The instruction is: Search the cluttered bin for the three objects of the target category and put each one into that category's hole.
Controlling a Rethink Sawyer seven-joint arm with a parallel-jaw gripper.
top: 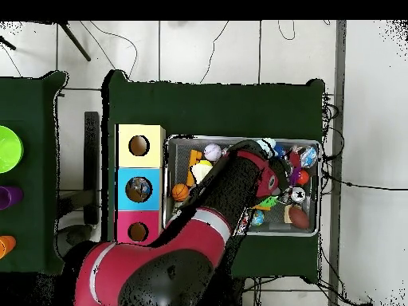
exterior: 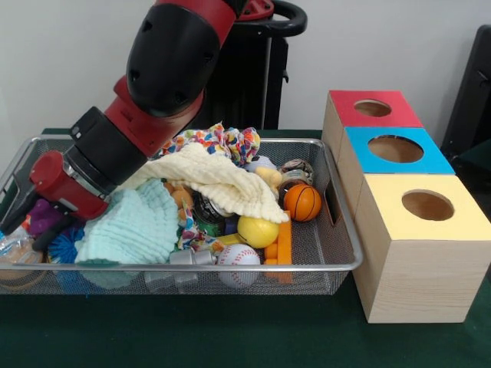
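Observation:
The silver wire-mesh bin (exterior: 337, 264) holds cloths, balls, cans and toys; it also shows in the overhead view (top: 239, 140). My gripper (exterior: 27, 230) is down in the bin's left end in the front view. Its two black fingers are apart, with a purple toy (exterior: 42, 217) between or just behind them. A clear crinkly bottle (exterior: 11, 247) lies at the bin's left edge, just below the gripper; I cannot tell if they touch. In the overhead view a clear and blue bottle (top: 308, 155) lies at the bin's right end, just beyond my arm's tip. No other bottle shows clearly.
Three wooden boxes stand beside the bin, with red (exterior: 374, 108), blue (exterior: 395, 149) and yellow (exterior: 426, 205) tops, each with a round hole. A mint cloth (exterior: 134, 226) and a cream cloth (exterior: 219, 180) cover part of the clutter. A basketball (exterior: 303, 202), yellow ball (exterior: 257, 231) and baseball (exterior: 239, 255) lie nearby.

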